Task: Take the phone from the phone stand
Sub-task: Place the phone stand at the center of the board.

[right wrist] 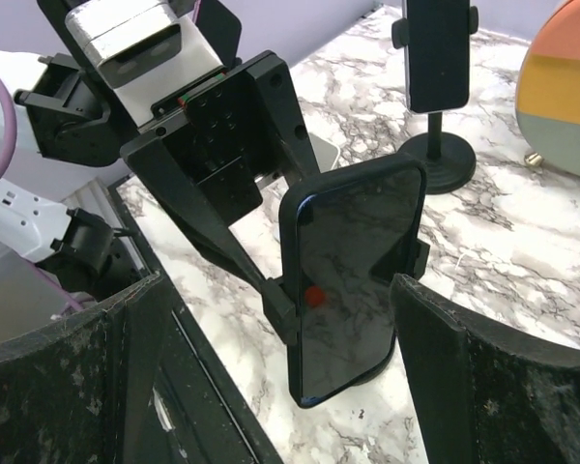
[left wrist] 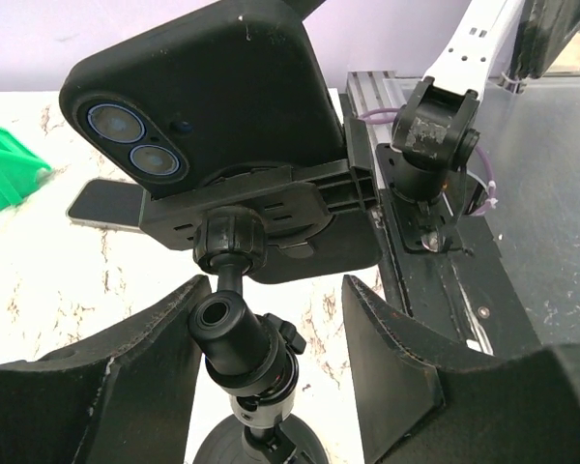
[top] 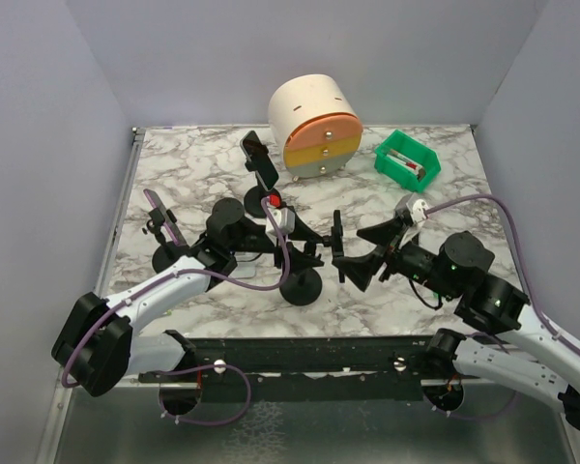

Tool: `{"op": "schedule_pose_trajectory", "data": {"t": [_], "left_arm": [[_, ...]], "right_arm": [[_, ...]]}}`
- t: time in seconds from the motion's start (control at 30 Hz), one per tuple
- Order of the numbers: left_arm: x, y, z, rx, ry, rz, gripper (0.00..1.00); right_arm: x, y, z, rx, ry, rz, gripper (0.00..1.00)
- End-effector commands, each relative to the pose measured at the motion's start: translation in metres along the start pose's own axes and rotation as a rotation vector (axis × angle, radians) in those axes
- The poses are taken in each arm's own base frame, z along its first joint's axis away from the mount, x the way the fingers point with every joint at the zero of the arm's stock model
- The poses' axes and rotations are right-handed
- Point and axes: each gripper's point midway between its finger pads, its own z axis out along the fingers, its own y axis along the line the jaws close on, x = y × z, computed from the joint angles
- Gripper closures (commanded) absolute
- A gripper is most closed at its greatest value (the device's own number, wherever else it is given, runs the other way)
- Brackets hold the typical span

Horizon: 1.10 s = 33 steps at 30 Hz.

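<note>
The phone (right wrist: 353, 280), in a black case, stands upright in the clamp of a black phone stand (left wrist: 237, 338) near the table's front middle. In the top view the phone (top: 336, 235) shows edge-on above the stand's round base (top: 300, 287). My left gripper (left wrist: 271, 290) is open, one finger on each side of the stand's neck below the clamp, with gaps showing. It sits behind the phone (left wrist: 213, 87), whose camera lenses face it. My right gripper (right wrist: 280, 285) is open wide in front of the dark screen, its fingers flanking the phone without touching. In the top view the left gripper (top: 309, 249) and right gripper (top: 353, 253) face each other.
Another stand with a phone (top: 261, 162) rises behind, and a third (top: 159, 217) stands at the left. A cream cylinder with coloured drawers (top: 314, 126) and a green bin (top: 406, 159) sit at the back. A flat grey slab (left wrist: 106, 203) lies on the marble beyond the stand.
</note>
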Motion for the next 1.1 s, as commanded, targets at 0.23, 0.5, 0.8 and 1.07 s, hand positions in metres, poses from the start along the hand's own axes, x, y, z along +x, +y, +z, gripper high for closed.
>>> {"op": "schedule_pose_trajectory", "data": {"t": [0.23, 0.5, 0.8, 1.07], "left_arm": [[-0.002, -0.004, -0.003, 0.001, -0.014, 0.091, 0.89], [-0.016, -0.033, -0.014, 0.07, -0.051, 0.183, 1.0], [-0.029, -0.053, -0.007, 0.224, -0.061, 0.164, 1.0], [-0.042, -0.066, -0.012, 0.242, -0.087, 0.212, 1.0]], "right_arm": [[-0.023, 0.003, 0.008, -0.007, -0.073, 0.006, 0.0], [-0.011, 0.015, -0.012, -0.096, -0.062, -0.065, 0.0], [0.001, 0.047, -0.001, -0.299, 0.021, -0.127, 0.0], [0.005, 0.051, 0.01, -0.33, 0.046, -0.129, 0.01]]}}
